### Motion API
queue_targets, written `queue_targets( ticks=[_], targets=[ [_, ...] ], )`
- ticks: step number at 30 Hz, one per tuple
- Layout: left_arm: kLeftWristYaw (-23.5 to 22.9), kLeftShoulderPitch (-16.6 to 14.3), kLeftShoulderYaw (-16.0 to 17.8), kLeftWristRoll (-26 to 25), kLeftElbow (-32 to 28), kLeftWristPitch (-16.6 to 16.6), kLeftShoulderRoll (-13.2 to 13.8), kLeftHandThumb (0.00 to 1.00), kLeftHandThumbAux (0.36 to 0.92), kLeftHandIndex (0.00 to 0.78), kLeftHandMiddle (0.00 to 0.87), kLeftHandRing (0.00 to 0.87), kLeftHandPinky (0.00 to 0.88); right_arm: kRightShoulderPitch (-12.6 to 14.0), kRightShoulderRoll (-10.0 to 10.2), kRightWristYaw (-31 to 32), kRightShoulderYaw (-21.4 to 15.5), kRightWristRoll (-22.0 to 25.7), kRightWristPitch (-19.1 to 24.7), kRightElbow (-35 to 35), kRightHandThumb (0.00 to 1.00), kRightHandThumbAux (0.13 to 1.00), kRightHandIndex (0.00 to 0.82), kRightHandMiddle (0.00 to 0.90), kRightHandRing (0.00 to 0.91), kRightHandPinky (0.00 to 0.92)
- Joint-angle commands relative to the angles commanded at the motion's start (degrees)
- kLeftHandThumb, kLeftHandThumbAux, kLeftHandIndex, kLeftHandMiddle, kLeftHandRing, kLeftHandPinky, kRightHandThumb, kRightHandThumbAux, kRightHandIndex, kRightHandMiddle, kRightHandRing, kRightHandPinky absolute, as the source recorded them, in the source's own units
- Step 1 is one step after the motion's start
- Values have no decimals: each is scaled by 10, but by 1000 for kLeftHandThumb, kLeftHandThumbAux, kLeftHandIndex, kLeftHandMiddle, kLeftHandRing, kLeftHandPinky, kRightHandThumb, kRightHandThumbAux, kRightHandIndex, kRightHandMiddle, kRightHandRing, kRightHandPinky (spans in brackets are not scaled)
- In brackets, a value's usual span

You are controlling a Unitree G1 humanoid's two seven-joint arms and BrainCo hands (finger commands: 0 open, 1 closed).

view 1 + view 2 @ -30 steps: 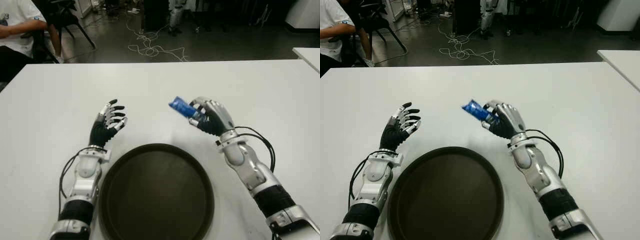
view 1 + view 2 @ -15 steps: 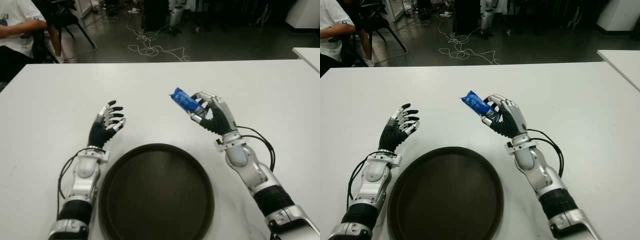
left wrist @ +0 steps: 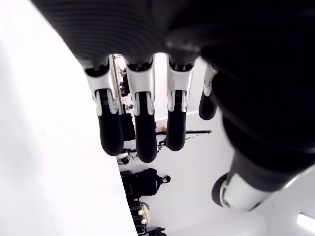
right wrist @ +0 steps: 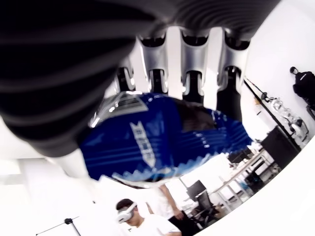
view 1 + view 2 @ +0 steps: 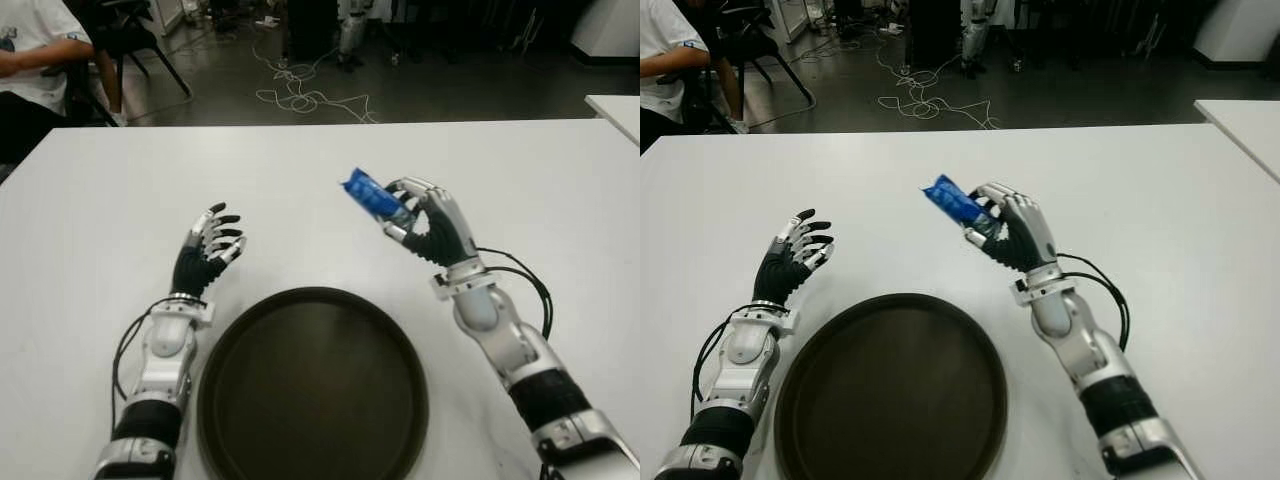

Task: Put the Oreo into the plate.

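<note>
My right hand [image 5: 418, 226] holds a blue Oreo packet [image 5: 370, 196] up in the air, beyond the far right rim of the plate. In the right wrist view the blue packet [image 4: 162, 137] fills the space between the curled fingers [image 4: 194, 73] and the thumb. The dark round plate [image 5: 312, 385] lies on the white table [image 5: 300, 170] near its front edge, with nothing in it. My left hand [image 5: 205, 252] shows to the left of the plate, fingers relaxed and holding nothing.
A person in a white shirt [image 5: 30, 40] sits at the back left beside a chair. Cables [image 5: 300, 95] lie on the dark floor beyond the table. Another white table's corner [image 5: 615, 110] shows at the far right.
My right hand has lifted the Oreo packet a little higher and tilted more upright. The left hand has drifted slightly left and toward me.
</note>
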Motion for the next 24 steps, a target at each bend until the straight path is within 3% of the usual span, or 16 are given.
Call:
queue_targets(
  ticks=[4, 9, 16, 24],
  targets=[
    [0, -2, 0, 2, 6, -5, 1, 424, 720, 139, 264, 302, 334, 22, -24, 69, 24, 10, -7, -50, 690, 730, 434, 770, 782, 790],
    [-2, -3, 1, -1, 11, -8, 0, 446, 717, 143, 269, 308, 344, 2, -63, 206, 49, 51, -13, -78, 692, 730, 435, 772, 777, 772],
    [-2, -6, 2, 0, 16, -9, 0, 462, 711, 141, 269, 309, 350, 1, -87, 338, 61, 152, -22, -94, 696, 727, 436, 777, 784, 781],
    [11, -7, 0, 11, 17, -12, 2, 439, 705, 145, 279, 321, 355, -8, -99, 420, 54, 190, 4, -108, 701, 725, 436, 793, 808, 797]
  ],
)
